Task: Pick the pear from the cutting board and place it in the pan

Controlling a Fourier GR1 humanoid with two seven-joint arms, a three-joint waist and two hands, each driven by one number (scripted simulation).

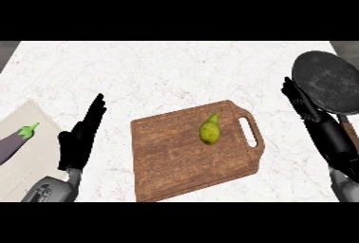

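A green-yellow pear [210,129] lies on the wooden cutting board [182,161] in the middle of the counter, stem end pointing away from me. The dark round pan [328,80] sits at the far right, its handle running toward the lower right. My right hand [301,102] stands open just left of the pan's rim, fingers straight and pointing away, well to the right of the pear. My left hand [80,137] is open with fingers up, left of the board, holding nothing.
A purple eggplant [14,142] with a green stem lies on a pale mat [28,166] at the left edge. The board has a handle slot [247,131] on its right side. White marble counter [154,71] stretches behind the board.
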